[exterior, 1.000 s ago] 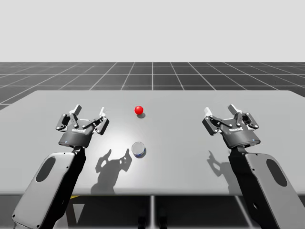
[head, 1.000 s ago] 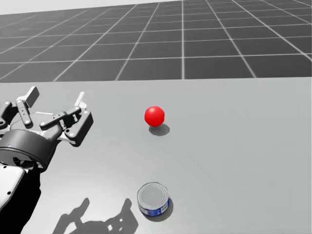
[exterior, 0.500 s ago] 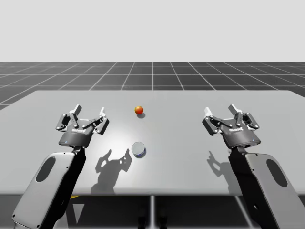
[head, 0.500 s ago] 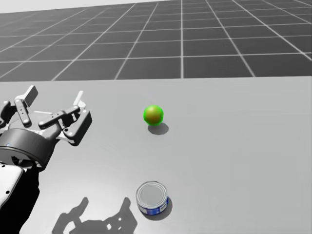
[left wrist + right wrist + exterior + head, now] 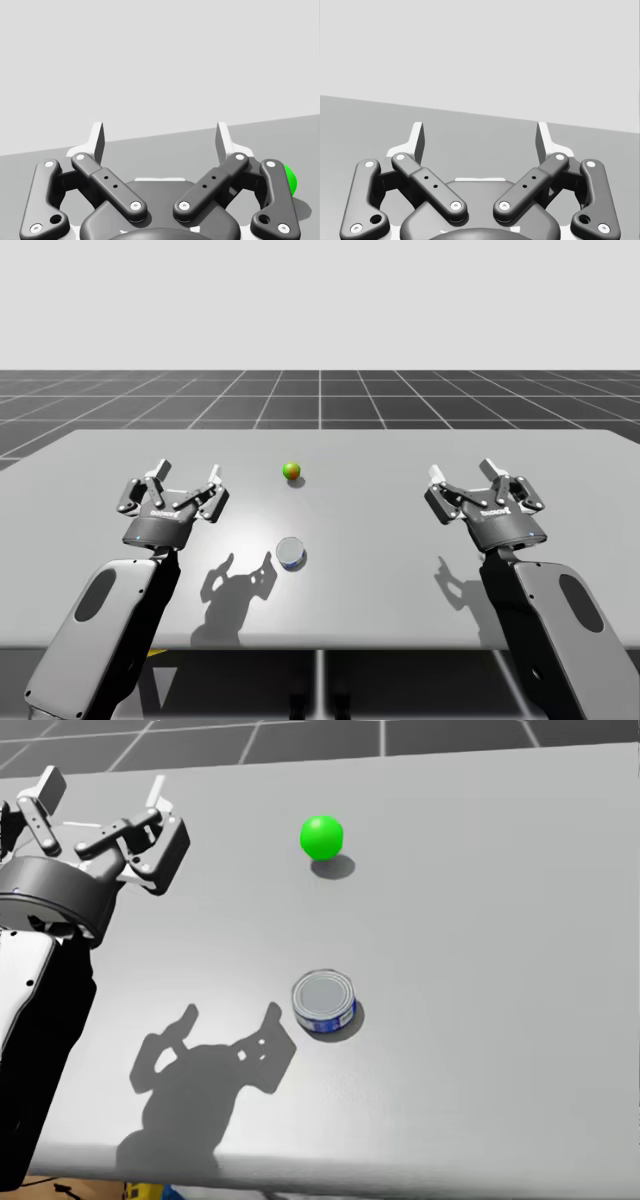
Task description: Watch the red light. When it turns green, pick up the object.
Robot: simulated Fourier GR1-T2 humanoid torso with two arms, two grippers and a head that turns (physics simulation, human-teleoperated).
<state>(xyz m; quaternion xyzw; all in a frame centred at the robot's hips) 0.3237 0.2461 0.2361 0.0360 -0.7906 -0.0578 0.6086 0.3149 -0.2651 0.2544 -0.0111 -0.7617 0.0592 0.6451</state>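
The light is a small ball (image 5: 291, 471) (image 5: 321, 837) glowing green, resting on the grey table (image 5: 400, 540) at mid-depth; past my left gripper's outer linkage its edge (image 5: 291, 181) peeks out. A short blue can with a silver lid (image 5: 291, 553) (image 5: 324, 1002) stands upright nearer the front, between my arms. My left gripper (image 5: 186, 480) (image 5: 103, 792) (image 5: 160, 137) hovers open to the left of the ball, holding nothing. My right gripper (image 5: 464, 471) (image 5: 480, 137) hovers open at the right of the table, holding nothing.
The table's front edge (image 5: 300, 1185) lies well below the can. My arms' shadows (image 5: 215, 1065) fall on the tabletop beside the can. A dark gridded floor (image 5: 320, 395) stretches beyond the table.
The ball has gone from red through orange to green. My head has turned downward, so the table sits higher in the head view. Neither arm nor the can has moved.
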